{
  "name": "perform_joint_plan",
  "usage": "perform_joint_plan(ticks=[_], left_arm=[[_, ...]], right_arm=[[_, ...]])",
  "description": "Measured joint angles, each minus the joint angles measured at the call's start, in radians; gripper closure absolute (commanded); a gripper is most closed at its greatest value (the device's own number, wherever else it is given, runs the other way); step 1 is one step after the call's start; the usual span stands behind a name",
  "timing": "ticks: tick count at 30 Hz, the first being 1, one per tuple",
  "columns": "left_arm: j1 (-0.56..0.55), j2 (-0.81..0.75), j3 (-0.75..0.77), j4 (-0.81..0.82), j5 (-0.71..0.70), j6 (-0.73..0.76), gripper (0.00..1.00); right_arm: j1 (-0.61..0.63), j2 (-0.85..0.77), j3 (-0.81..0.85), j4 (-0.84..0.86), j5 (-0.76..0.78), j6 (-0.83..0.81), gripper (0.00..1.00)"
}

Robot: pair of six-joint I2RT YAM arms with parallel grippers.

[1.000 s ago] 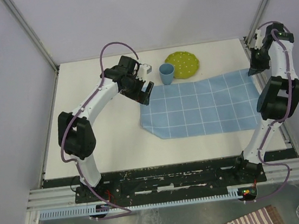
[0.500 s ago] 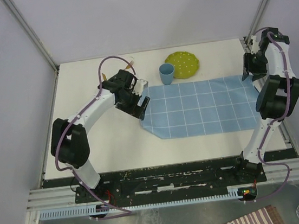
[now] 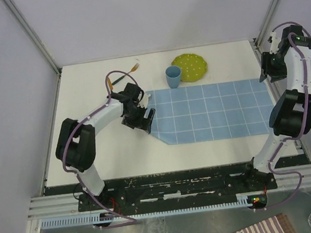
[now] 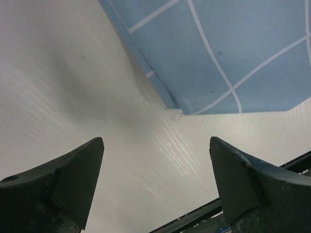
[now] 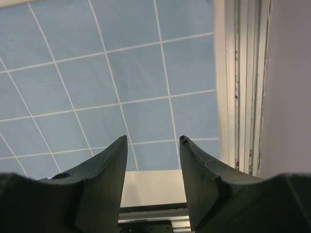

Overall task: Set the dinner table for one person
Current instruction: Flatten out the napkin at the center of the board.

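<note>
The dinner table (image 3: 109,156) spreads beneath both grippers; blue grid cloth (image 3: 211,109) lies on it, one corner just ahead of the left gripper (image 4: 155,141), released wide and empty; right gripper (image 5: 153,138) hangs over its other end, parted, empty; green plate (image 3: 190,67), blue cup (image 3: 173,76) beyond the left gripper.
</note>
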Motion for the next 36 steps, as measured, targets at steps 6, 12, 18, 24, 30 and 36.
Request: perform_joint_plan(ticks=[6, 12, 18, 24, 30, 36], left_arm=[[0.0, 0.066, 0.029, 0.087, 0.02, -0.031, 0.05], [0.0, 0.129, 0.036, 0.15, 0.054, -0.074, 0.07], [-0.004, 0.166, 0.078, 0.206, 0.125, -0.132, 0.08], [-0.022, 0.174, 0.078, 0.224, 0.173, -0.175, 0.1], [-0.041, 0.181, 0.077, 0.238, 0.175, -0.191, 0.35], [-0.045, 0.199, 0.08, 0.229, 0.124, -0.192, 0.73]], right_arm=[[-0.029, -0.036, -0.082, -0.017, 0.035, -0.024, 0.45], [-0.045, -0.063, -0.098, -0.04, 0.059, -0.037, 0.45], [-0.048, -0.1, -0.098, -0.046, 0.075, -0.039, 0.45], [-0.051, -0.117, -0.123, -0.046, 0.082, -0.039, 0.46], [-0.053, -0.125, -0.143, -0.046, 0.1, -0.039, 0.46], [-0.055, -0.137, -0.151, -0.045, 0.114, -0.039, 0.46]])
